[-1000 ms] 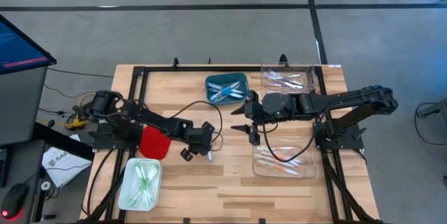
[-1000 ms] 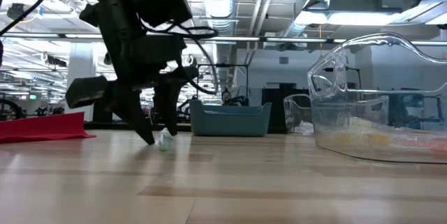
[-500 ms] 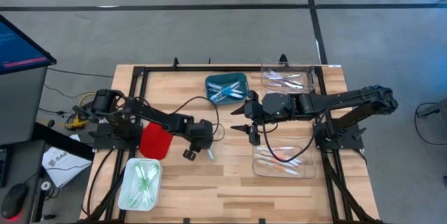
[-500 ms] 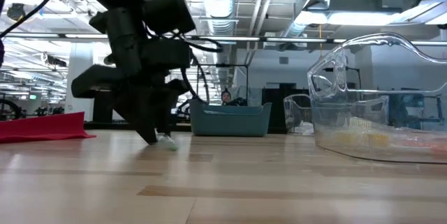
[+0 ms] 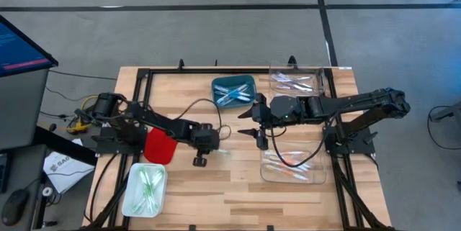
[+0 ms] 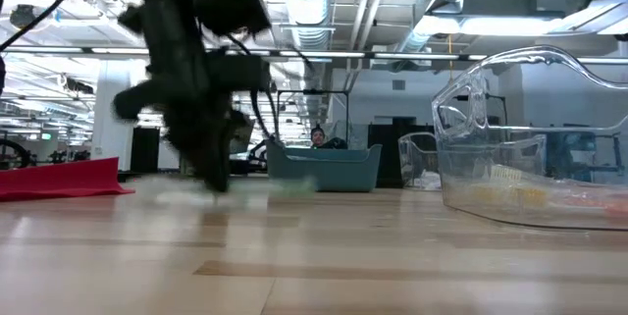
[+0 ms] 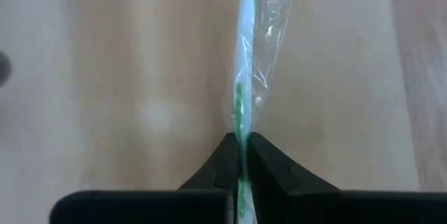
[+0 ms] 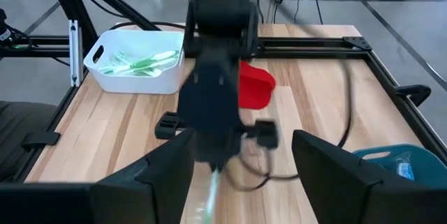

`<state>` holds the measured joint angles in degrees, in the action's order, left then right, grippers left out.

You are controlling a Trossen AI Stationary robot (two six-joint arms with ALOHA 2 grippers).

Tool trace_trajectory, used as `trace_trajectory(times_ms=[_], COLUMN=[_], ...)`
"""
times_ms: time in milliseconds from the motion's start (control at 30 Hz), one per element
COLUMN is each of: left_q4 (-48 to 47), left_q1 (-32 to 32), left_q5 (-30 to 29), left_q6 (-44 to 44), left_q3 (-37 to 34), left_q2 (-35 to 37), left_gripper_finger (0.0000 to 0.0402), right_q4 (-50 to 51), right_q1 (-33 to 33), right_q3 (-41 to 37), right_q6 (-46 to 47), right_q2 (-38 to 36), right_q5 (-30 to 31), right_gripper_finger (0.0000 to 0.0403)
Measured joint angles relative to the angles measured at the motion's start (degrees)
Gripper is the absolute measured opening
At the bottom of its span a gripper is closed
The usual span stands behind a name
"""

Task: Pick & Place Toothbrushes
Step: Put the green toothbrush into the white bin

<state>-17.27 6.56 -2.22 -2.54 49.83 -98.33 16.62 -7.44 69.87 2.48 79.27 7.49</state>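
1. Left wrist view gives me the clearest look: a light green toothbrush (image 7: pixel 242 77) in a clear wrapper lies on the wooden table (image 7: pixel 105 77), and my left gripper (image 7: pixel 239 155) has its two dark fingers pressed together on its near end, pinching it.
2. From the high view, that left gripper (image 5: pixel 205 142) sits near the middle of the table (image 5: pixel 238 188), and the green toothbrush (image 5: pixel 220 150) pokes out of it toward the right arm.
3. Low view shows the left gripper (image 6: pixel 211 173) down at the tabletop, blurred, with a faint green smear just beside it; I cannot make out more there.
4. Just in front of the left arm lies a red cloth-like thing, and at the table's near left corner a white bin (image 5: pixel 145 188) holds more green toothbrushes (image 5: pixel 149 183).
5. My right gripper (image 5: pixel 258 139) hangs near the table's centre, well apart from the held brush, its fingers spread and holding nothing; its wrist view shows them wide apart.
6. A blue bin (image 5: pixel 233 91) with blue toothbrushes sits at the far middle.
7. On the right, one clear bin (image 5: pixel 295 80) holds pinkish brushes, and a second clear bin (image 5: pixel 292 163) holds orange-red ones.
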Motion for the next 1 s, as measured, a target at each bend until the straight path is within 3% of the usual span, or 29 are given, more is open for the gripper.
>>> trace_trajectory(times_ms=[200, 567, 1000], left_q4=[-2.65, -19.59, -32.99], left_q1=[0.86, 5.73, 22.03], left_q5=[-4.05, -7.24, -9.90], left_q6=[14.36, 54.33, 109.25], left_q3=[2.91, 3.21, 3.21], left_q2=[10.35, 29.01, 32.70], left_gripper_finger=[0.0005, 0.0004, 0.0004], right_q4=[-0.14, -1.36, -10.01], right_q1=[0.17, 5.04, 16.57], right_q3=[-0.07, -0.07, -0.04], right_q6=[-0.03, -2.94, -4.11], right_q2=[0.58, 0.58, 0.67], right_q5=[0.00, -0.02, 0.04], right_gripper_finger=[0.0233, 0.0233, 0.0233])
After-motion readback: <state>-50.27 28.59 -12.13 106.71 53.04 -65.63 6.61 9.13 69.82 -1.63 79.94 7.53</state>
